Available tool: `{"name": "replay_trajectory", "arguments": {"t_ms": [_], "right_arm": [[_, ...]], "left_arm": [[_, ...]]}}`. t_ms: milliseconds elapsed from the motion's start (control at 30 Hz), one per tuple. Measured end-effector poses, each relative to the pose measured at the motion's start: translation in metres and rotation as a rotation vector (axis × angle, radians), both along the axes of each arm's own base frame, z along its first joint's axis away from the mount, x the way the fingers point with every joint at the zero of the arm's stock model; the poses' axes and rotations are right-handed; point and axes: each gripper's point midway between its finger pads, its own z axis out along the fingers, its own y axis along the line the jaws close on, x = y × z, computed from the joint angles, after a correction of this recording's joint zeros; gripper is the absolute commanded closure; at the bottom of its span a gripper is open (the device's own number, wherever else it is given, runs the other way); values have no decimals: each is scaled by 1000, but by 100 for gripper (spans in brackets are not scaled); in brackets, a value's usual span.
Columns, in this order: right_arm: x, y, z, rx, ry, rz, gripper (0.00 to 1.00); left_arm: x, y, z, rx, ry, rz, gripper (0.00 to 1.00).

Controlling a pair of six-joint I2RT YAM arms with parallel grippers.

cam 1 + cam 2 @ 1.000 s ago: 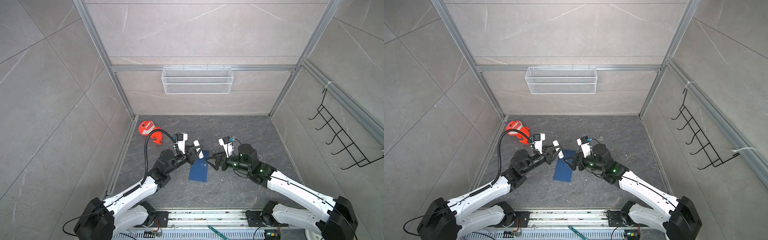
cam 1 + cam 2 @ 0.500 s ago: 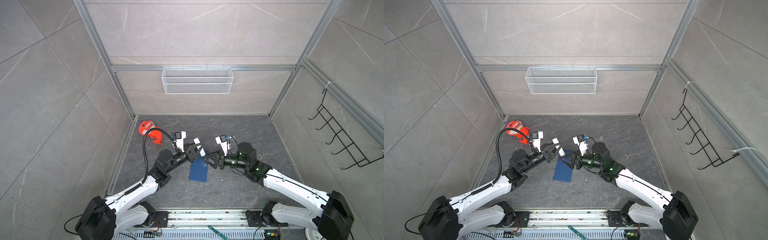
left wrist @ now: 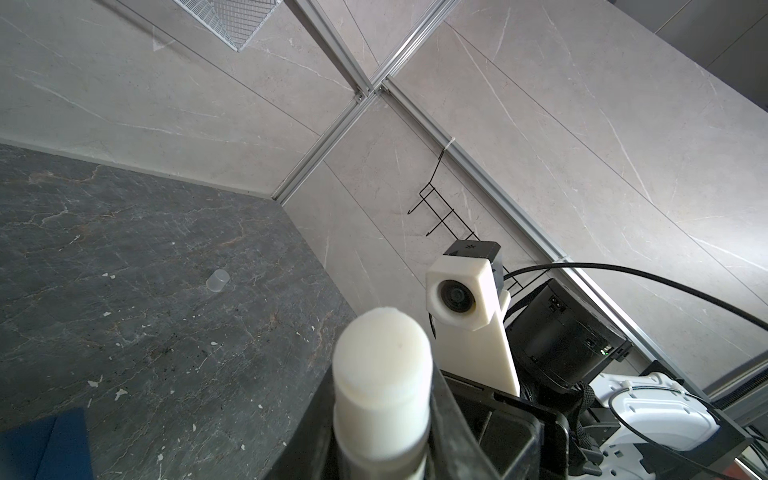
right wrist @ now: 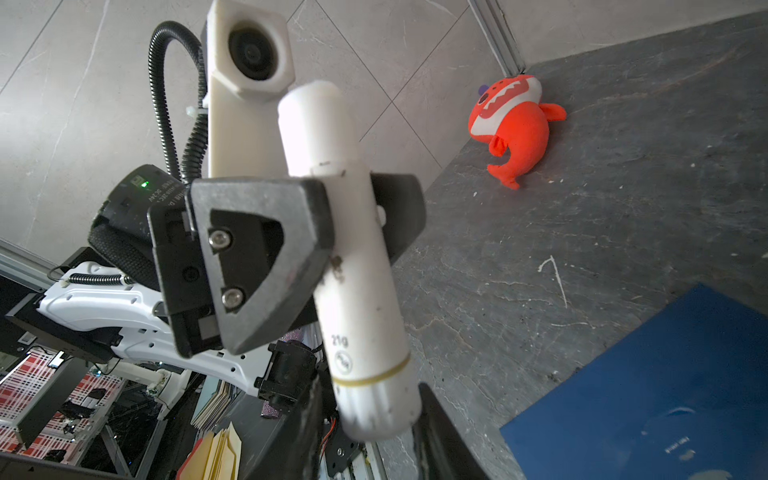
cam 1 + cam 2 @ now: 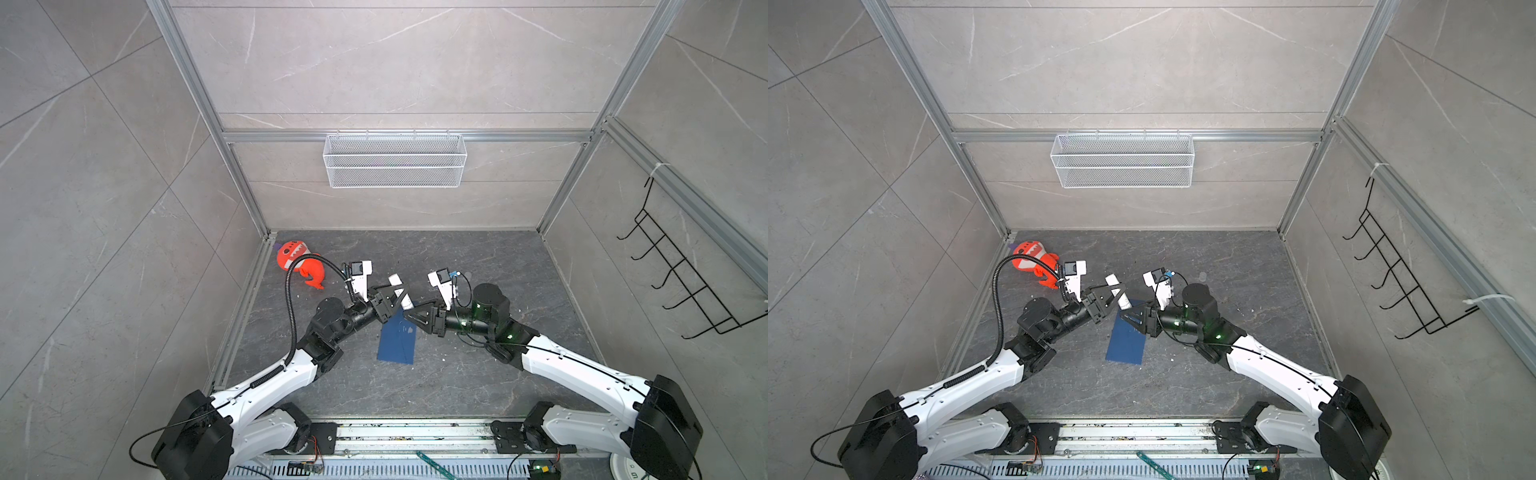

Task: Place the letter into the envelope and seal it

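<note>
Left gripper (image 5: 394,296): we see it clamped on the stick (image 5: 401,291), its jaws pressing the mid-body from both sides; the right wrist view shows this grip up close (image 4: 353,224).
Right gripper (image 5: 409,316): we see it facing the left gripper, tip to tip. In its own wrist view its fingers (image 4: 436,436) flank the stick's base, one on each side. We cannot tell whether they press on it or stand just clear.
Stick: we see a white cylinder (image 4: 357,291) held tilted. Its uncapped end (image 3: 382,345) points up and away from the right gripper, and its ribbed base sits between that gripper's fingers.
Envelope (image 5: 397,341): we see it navy and flat on the floor (image 5: 478,374), right under the right gripper's tips and just beside the left gripper, touched by neither. It shows in both top views (image 5: 1127,338) and at the edge of both wrist views (image 3: 45,444) (image 4: 644,395).
Cap (image 3: 217,280): we see a small clear one on the floor beyond the right gripper, well apart from both.
Toy (image 5: 297,261): we see an orange plush behind the left gripper, in the corner.
</note>
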Motion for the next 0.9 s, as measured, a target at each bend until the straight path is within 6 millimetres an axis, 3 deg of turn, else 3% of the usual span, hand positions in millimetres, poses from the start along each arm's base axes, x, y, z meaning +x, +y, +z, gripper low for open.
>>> {"name": "replay_trajectory", "arguments": {"t_ms": [700, 900], "right_arm": [[-1, 4, 1, 0, 1, 26, 62], [-1, 4, 4, -9, -17, 28, 54]], "left_arm": [[1, 1, 0, -26, 47, -6, 100], [1, 0, 0, -31, 56, -8, 100]]}}
